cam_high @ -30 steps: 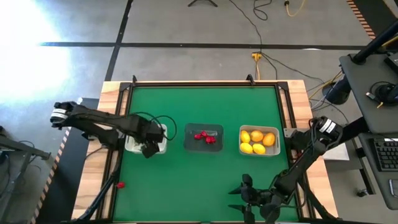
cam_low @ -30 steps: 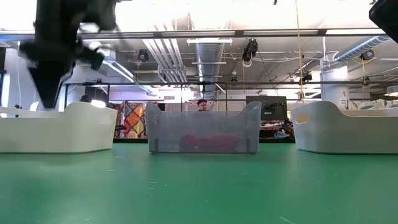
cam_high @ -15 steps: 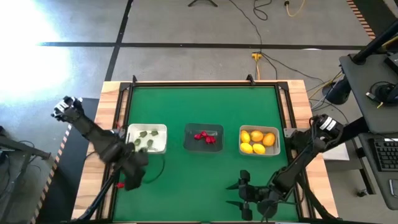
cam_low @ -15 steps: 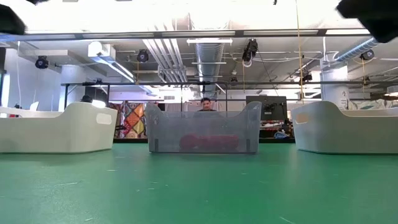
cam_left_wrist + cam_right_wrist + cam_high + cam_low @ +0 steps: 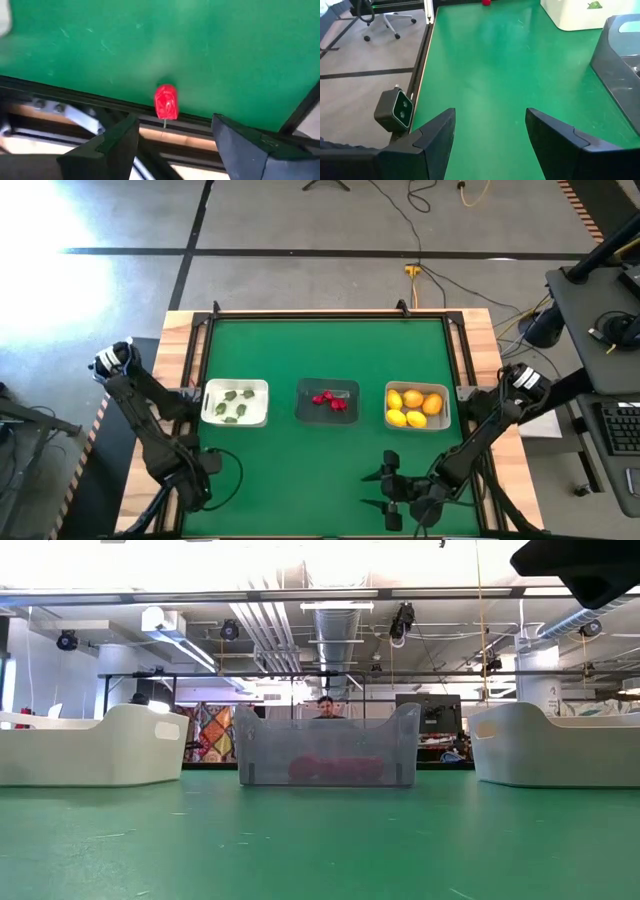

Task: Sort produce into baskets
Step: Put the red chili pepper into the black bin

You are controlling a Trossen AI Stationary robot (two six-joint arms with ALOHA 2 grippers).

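Note:
Three baskets stand in a row across the table's middle. The white basket (image 5: 235, 402) holds small green bits. The dark transparent grey basket (image 5: 328, 400) holds red bits. The pale basket (image 5: 417, 406) holds yellow and orange fruits. One loose red piece (image 5: 166, 101) lies on the green mat right beside the black frame rail at the near left edge. My left gripper (image 5: 192, 488) (image 5: 175, 137) hovers over it, open, with the piece just ahead of its fingers. My right gripper (image 5: 372, 492) (image 5: 490, 145) is open and empty over the near part of the table, pointing toward the left edge.
Black frame rails (image 5: 75, 92) and a wooden border run along the table's edges. A small camera (image 5: 396, 107) sits at the near edge beside my right gripper. The low view shows the three baskets (image 5: 327, 745) from the side and a dark arm part (image 5: 590, 565) overhead.
My left gripper has left the place over the white basket and swung toward the table's near left corner, coming over the loose red piece. The green bits in the white basket now show uncovered.

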